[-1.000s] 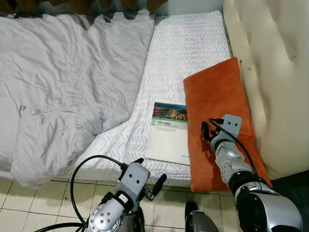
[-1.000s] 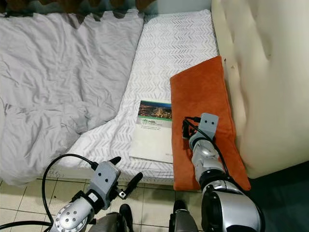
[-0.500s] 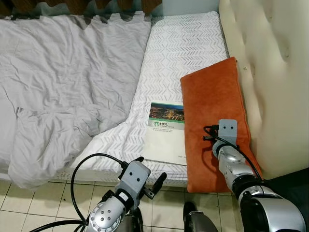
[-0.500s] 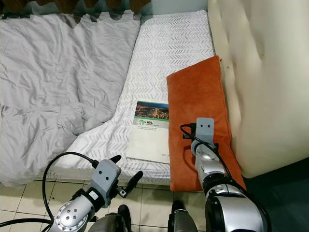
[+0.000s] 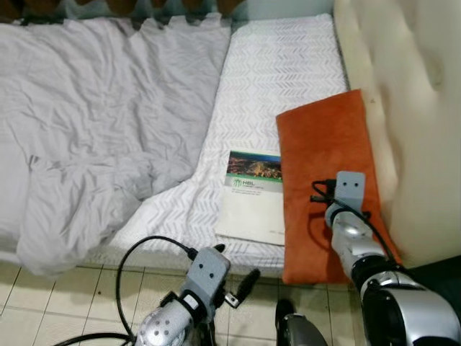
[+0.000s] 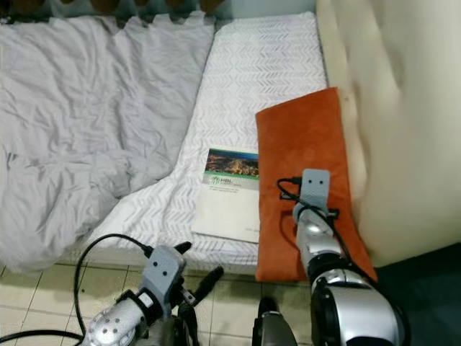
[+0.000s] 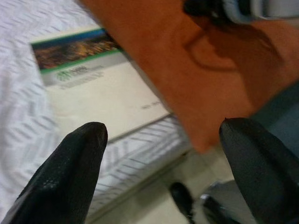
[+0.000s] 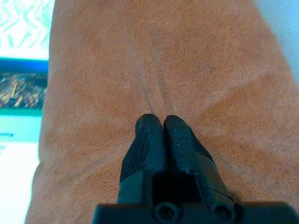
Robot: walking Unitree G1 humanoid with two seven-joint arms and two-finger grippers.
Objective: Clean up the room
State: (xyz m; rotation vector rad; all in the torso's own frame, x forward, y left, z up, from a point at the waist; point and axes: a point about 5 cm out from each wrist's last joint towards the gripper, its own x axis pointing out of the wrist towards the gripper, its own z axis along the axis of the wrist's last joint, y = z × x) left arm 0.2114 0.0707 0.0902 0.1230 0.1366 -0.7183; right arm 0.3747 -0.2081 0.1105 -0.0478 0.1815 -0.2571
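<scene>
An orange cushion lies flat along the right side of the bed, against the padded headboard. My right gripper is pressed onto its near half with both fingers together; creases in the orange fabric run into the fingertips. My right arm reaches over the cushion's near end. Just left of the cushion, a thin book with a city photo on its cover lies on the white mattress. My left gripper hangs open over the floor, in front of the bed's edge, and its wrist view looks at the book.
A crumpled grey duvet covers the left of the bed, and the white patterned mattress cover shows on the right. The cream headboard rises on the far right. Beige floor tiles run along the bed's near edge.
My right wrist has turned above the cushion, and its fingers are now tucked under it against the fabric. My left arm has sunk slightly. The camera shifted a little.
</scene>
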